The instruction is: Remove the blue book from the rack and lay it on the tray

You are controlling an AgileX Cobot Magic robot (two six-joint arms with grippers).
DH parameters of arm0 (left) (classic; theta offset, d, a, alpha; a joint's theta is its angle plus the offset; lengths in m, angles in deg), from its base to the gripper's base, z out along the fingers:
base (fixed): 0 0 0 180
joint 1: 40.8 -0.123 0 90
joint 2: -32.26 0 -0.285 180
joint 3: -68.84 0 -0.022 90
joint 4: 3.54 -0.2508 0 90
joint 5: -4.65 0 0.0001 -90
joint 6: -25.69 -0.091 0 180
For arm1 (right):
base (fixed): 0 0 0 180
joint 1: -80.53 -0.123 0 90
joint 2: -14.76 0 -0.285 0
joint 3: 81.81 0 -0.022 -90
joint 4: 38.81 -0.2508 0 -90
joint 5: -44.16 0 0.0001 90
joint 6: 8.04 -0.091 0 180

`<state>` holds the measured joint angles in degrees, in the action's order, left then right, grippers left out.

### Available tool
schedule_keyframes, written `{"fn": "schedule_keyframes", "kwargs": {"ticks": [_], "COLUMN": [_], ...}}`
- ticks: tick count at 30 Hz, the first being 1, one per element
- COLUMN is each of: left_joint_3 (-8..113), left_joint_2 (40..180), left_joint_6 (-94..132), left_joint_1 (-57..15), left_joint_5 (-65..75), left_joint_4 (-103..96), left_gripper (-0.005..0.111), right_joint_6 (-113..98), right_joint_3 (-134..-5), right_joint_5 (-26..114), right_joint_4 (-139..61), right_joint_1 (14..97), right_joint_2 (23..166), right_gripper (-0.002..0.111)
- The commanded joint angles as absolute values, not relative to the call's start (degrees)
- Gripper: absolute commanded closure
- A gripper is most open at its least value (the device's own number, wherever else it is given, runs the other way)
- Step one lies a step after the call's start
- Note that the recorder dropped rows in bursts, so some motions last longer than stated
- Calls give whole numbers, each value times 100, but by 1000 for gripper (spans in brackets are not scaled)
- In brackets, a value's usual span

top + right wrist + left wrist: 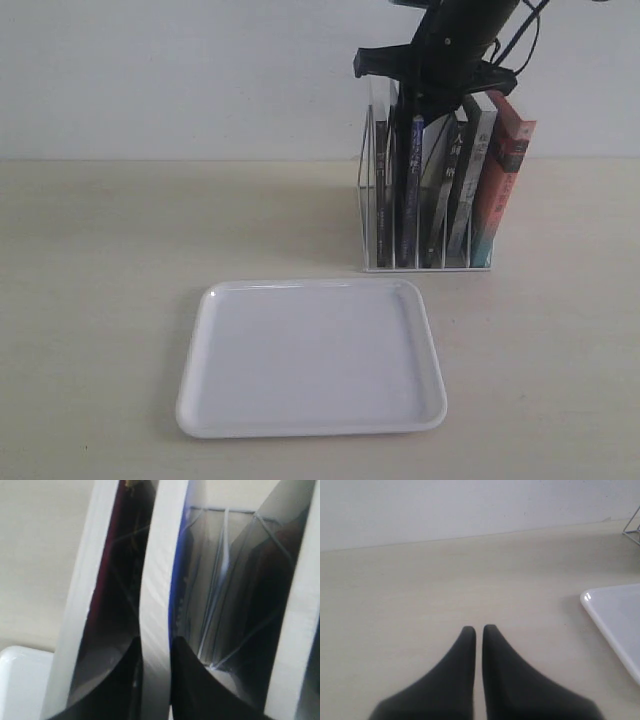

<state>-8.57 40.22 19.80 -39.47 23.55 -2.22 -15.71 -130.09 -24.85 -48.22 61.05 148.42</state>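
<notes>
The blue book (415, 185) stands upright in the white wire rack (425, 262) behind the tray (312, 358). My right gripper (418, 100) has come down from above onto the book's top edge. In the right wrist view the book's white page edge (159, 605), with a blue cover along one side, fills the gap between my right gripper's (156, 645) dark fingers, which are shut on it. My left gripper (479, 629) hovers over bare table, its fingers nearly together and holding nothing. A corner of the tray (615, 612) shows in that view.
Several other books share the rack: a dark one (383, 190) left of the blue book, black-spined ones (455, 185) and a red-and-teal one (503, 185) leaning at the right. A pale wall rises behind the beige table (120, 300).
</notes>
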Motion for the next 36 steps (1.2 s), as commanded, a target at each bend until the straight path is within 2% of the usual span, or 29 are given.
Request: {"fn": "schedule_keyframes", "kwargs": {"ticks": [1,16,36], "left_joint_3": [-838,-838,-838], "left_joint_2": [4005,4005,4005], "left_joint_6": [1967,1967,1967], "left_joint_1": [-3959,-3959,-3959], "left_joint_5": [2265,2265,2265], "left_joint_4": [-208,-208,-208], "left_gripper": [102,102,102], "right_joint_6": [-1590,-1590,-1337], "right_joint_3": [-12987,-12987,-12987], "right_joint_5": [-2569,-2419,-2581], "right_joint_4": [-4817,-4326,-4127], "right_joint_1": [6104,6104,6104], "right_joint_2": [14940,13248,12812], "right_gripper": [108,108,108]}}
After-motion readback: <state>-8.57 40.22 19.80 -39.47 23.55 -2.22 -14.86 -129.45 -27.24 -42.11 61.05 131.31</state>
